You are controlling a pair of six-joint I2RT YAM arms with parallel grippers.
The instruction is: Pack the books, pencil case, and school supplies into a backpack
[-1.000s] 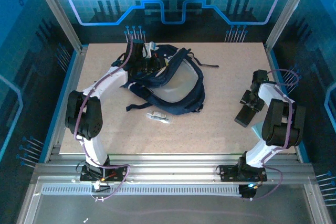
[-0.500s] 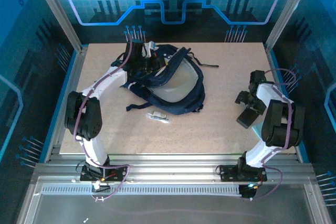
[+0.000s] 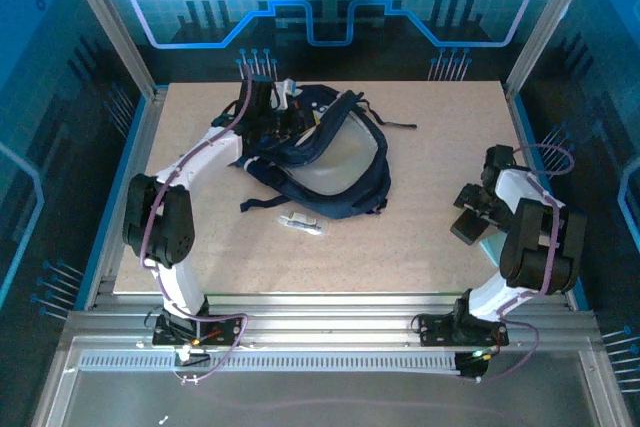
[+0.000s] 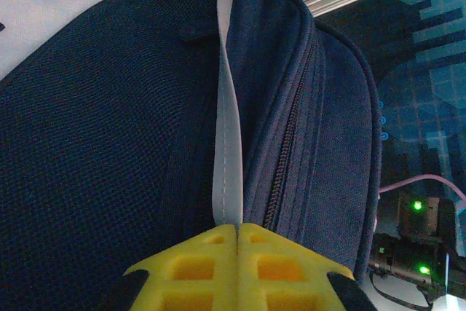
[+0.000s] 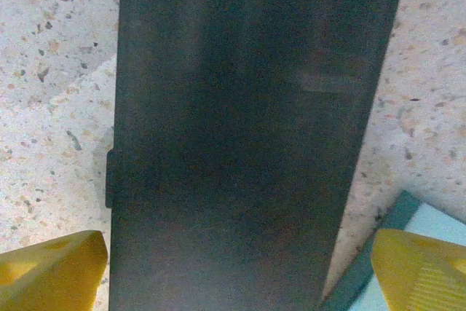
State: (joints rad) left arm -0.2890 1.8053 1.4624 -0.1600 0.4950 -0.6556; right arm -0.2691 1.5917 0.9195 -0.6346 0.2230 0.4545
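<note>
My left tool (image 4: 237,232) clamped on backpack (image 3: 370,185) stripe (image 4: 227,143); risk: stripe slips, mouth collapses. Right tool (image 5: 240,267) wide open over dark slab (image 5: 247,107), well right of backpack; risk: low descent jams tool on tabletop (image 5: 58,71). Supplies (image 3: 300,220) just in front of backpack.

Table (image 3: 430,147): rect. top, speckled beige, metal rails round the edges. Far side, L of centre: big navy backpack (image 3: 335,162) lying flat w/ mouth open, pale lining showing, dark straps spread out on the surface. Just beside its near edge: small pale oblong piece (image 3: 301,221), flat on the top. R side, well apart from both: long dark flat slab (image 5: 240,143), flat on the speckled surface. By the slab's corner: pale blue-green sheet (image 5: 445,225) w/ darker edge. Touching or not, can't tell.
</note>
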